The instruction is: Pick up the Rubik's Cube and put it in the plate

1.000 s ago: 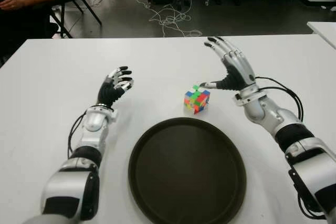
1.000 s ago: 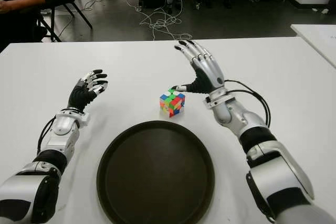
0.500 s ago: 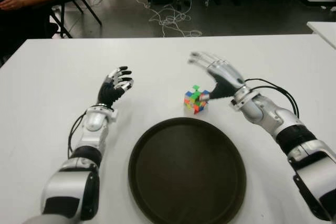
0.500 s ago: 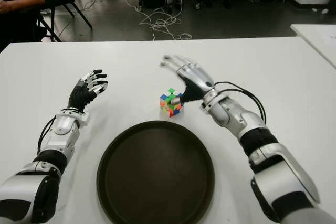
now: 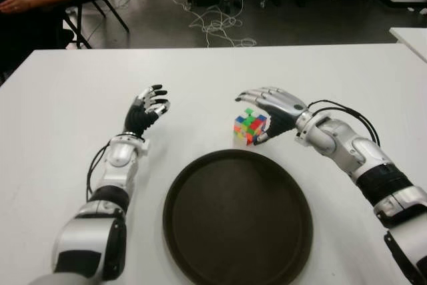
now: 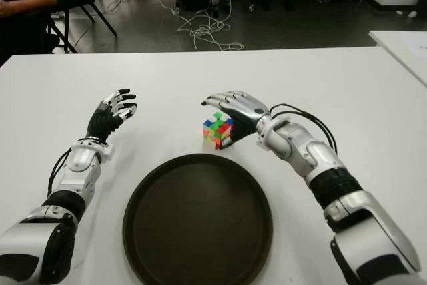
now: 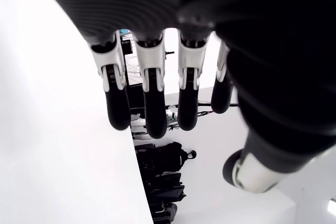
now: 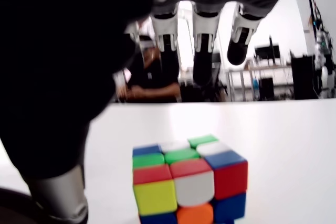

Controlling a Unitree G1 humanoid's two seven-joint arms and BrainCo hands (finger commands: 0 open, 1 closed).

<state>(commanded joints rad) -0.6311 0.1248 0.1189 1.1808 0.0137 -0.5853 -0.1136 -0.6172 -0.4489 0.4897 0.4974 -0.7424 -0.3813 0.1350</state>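
Rubik's Cube point(image 5: 250, 127) is sitting on the white table point(image 5: 60, 125) just beyond the dark round plate point(image 5: 237, 217), not in it. Right hand point(image 5: 270, 110) is arching over the cube, fingers spread, not gripping. Left hand point(image 5: 146, 109) is hovering well to the cube's left, fingers loosely open, holding nothing.

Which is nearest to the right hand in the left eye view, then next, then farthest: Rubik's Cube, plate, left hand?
1. Rubik's Cube: just under the right hand and its spread fingers.
2. Plate: toward the robot, near edge of the table.
3. Left hand: far on the robot's left, open.
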